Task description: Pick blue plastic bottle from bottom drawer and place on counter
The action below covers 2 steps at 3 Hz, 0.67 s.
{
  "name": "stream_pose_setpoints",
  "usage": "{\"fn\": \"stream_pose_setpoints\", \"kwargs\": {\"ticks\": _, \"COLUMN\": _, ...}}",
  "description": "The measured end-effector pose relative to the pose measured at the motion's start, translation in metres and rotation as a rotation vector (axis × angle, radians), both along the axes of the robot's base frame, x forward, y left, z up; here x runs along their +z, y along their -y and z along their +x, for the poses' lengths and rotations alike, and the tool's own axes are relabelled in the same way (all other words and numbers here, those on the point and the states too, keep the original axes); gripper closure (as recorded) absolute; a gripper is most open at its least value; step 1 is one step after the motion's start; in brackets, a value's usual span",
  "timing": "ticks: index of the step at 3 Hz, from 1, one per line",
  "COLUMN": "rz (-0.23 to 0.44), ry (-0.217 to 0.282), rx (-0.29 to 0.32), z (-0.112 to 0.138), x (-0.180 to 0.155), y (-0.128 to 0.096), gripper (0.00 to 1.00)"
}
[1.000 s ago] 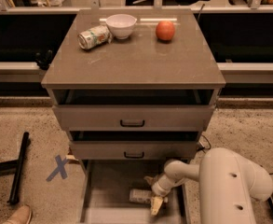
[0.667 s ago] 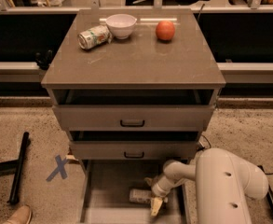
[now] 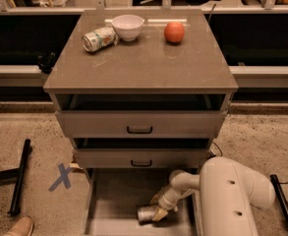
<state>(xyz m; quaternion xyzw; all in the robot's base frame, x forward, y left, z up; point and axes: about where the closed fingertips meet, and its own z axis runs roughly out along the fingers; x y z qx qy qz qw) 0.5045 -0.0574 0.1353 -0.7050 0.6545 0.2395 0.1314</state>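
Note:
The blue plastic bottle (image 3: pixel 146 214) lies on its side on the grey floor of the open bottom drawer (image 3: pixel 111 200), near the front. My gripper (image 3: pixel 158 207) reaches down into the drawer from the right. It is half open and closing, with one yellowish finger on each side of the bottle's right end. The bottle rests on the drawer floor. The counter (image 3: pixel 143 65) is the glossy grey-brown top of the cabinet above.
On the counter stand a dented green-and-white can (image 3: pixel 98 37), a white bowl (image 3: pixel 128 26) and a red apple (image 3: pixel 174 32). My white arm housing (image 3: pixel 229 195) fills the lower right. The two upper drawers stand slightly open. A blue X (image 3: pixel 61 176), a black bar (image 3: pixel 19 176) and a shoe (image 3: pixel 18 227) are on the floor to the left.
My white arm housing has shifted slightly left. The gripper stays at the bottle's right end, and the bottle has moved slightly toward the drawer's front.

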Motion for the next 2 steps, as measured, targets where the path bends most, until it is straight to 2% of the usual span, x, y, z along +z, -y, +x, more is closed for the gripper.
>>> {"fn": "stream_pose_setpoints", "kwargs": {"ticks": 1, "rz": 0.005, "ry": 0.001, "rx": 0.004, "z": -0.003, "x": -0.003, "y": -0.003, "gripper": 0.71}}
{"fn": "stream_pose_setpoints", "kwargs": {"ticks": 2, "rz": 0.040, "ry": 0.055, "rx": 0.012, "z": -0.003, "x": 0.021, "y": 0.000, "gripper": 0.94}}
